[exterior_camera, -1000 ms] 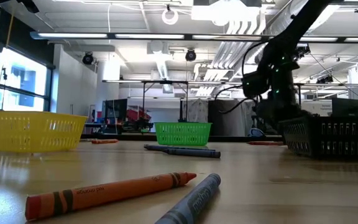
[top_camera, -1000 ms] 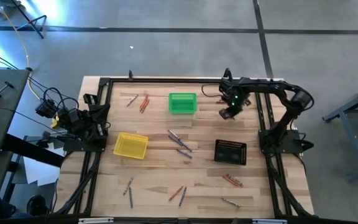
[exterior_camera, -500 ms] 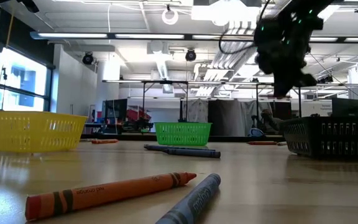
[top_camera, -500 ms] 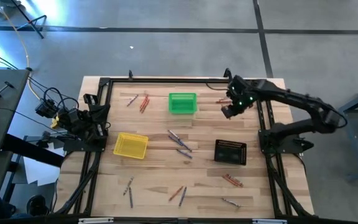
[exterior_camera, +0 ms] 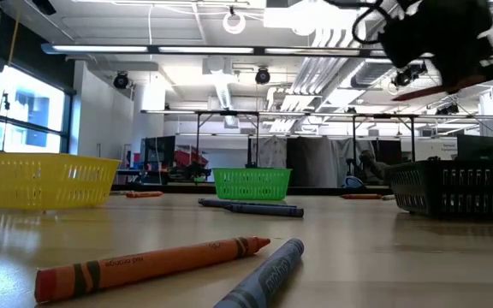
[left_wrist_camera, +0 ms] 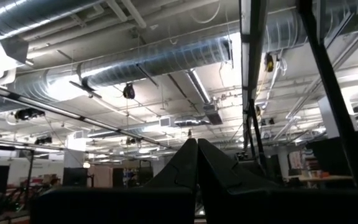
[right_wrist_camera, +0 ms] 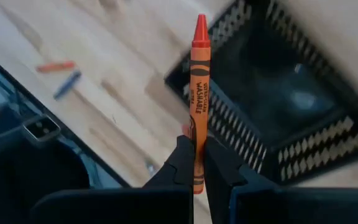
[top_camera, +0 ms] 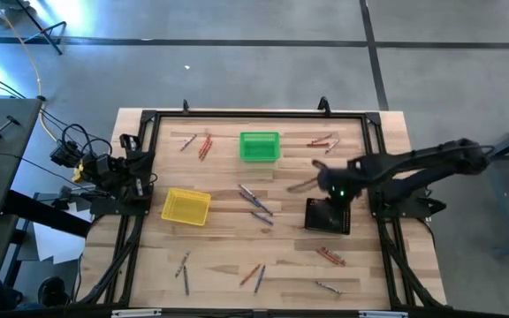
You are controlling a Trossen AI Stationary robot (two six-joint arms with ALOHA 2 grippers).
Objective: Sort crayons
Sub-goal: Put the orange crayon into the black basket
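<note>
— Where is the crayon?

— The orange crayon (right_wrist_camera: 197, 93) is pinched nearly level between my right gripper's (right_wrist_camera: 194, 163) fingers, above the black basket's (right_wrist_camera: 241, 127) rim.

— Which step?

— Carrying to drop, I judge. Next I need the tip centred over the basket's hollow before I let go. My left gripper (left_wrist_camera: 197, 163) rests closed at the table's left edge.

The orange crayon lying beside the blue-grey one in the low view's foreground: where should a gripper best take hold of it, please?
Grip the orange paper-wrapped crayon at its middle, from straight above, fingers across its length. It lies flat on the wooden table, and its pointed end nearly meets the blue-grey crayon, so the middle probably leaves more finger room.
</note>
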